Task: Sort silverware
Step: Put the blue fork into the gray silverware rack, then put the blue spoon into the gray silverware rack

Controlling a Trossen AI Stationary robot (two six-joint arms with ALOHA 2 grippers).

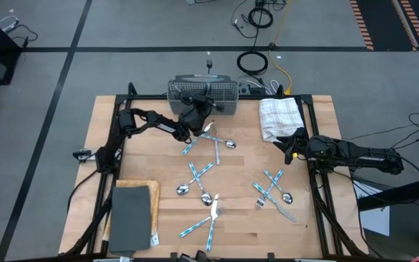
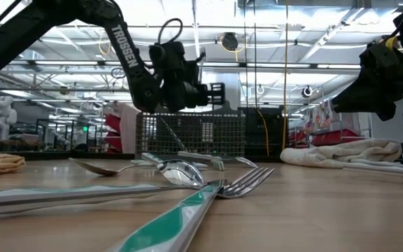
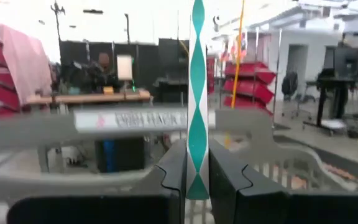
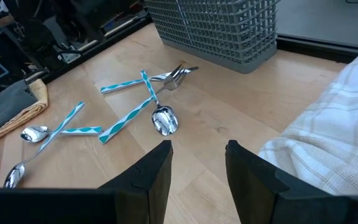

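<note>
My left gripper (image 1: 205, 109) (image 3: 196, 183) hangs over the grey mesh basket (image 1: 202, 90), shut on one piece of silverware (image 3: 197, 93) with a teal-and-white patterned handle. In the low view a thin metal part (image 2: 168, 136) slants down below this gripper (image 2: 212, 89); whether it is fork, spoon or knife I cannot tell. Several other pieces lie flat on the table: near the basket (image 1: 217, 145) (image 4: 135, 109), mid-table (image 1: 198, 175), toward the near edge (image 1: 209, 215) and to the right (image 1: 271, 191). My right gripper (image 1: 289, 145) (image 4: 197, 168) is open, above the table beside the white towel. My left gripper pinches the patterned handle (image 3: 197, 158) between its two fingers. The fingers (image 3: 173, 168) come about level, pointing toward the table's far side. The piece is lifted clear of the table and stands upright, its handle rising above the fingers.
A folded white towel (image 1: 278, 116) lies at the far right, next to my right gripper. A dark grey mat (image 1: 133, 211) sits on a tan cloth at the near left. Cables (image 1: 257, 62) run on the floor beyond the far edge.
</note>
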